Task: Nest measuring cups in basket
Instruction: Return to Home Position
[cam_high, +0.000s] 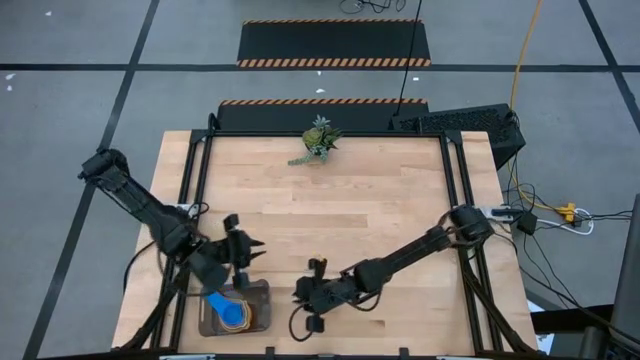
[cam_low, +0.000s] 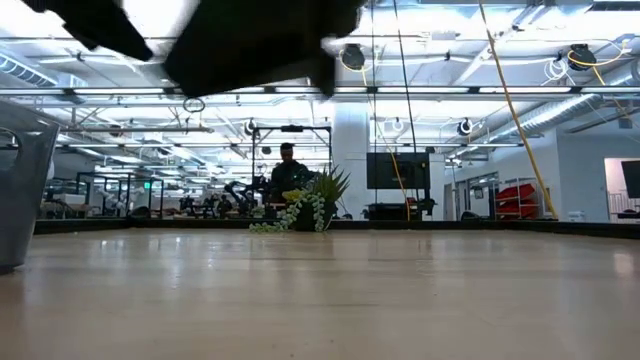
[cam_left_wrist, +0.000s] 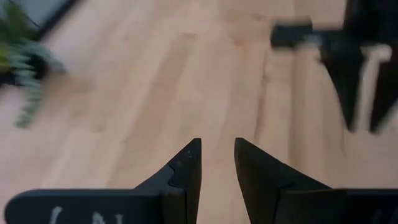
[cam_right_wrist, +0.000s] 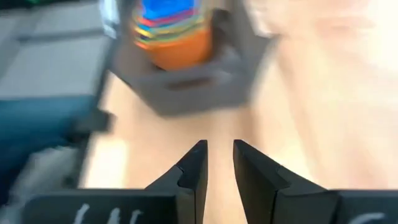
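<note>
The dark grey plastic basket (cam_high: 262, 300) stands at the table's near left, and it also shows in the right wrist view (cam_right_wrist: 186, 87) and at the low view's left edge (cam_low: 20, 190). The measuring cups (cam_high: 228, 310) sit nested inside it, orange outermost and blue on top (cam_right_wrist: 171, 31). My left gripper (cam_high: 248, 245) hovers just beyond the basket's far side, narrowly open and empty (cam_left_wrist: 217, 146). My right gripper (cam_high: 298, 295) is to the right of the basket, pointing at it, narrowly open and empty (cam_right_wrist: 219, 146).
A small green leafy plant (cam_high: 318, 140) stands at the table's far edge, middle. Bare wood lies between it and the grippers. A person (cam_low: 287, 165) stands in the room beyond the table. A blurred dark arm (cam_low: 230, 40) crosses the top of the low view.
</note>
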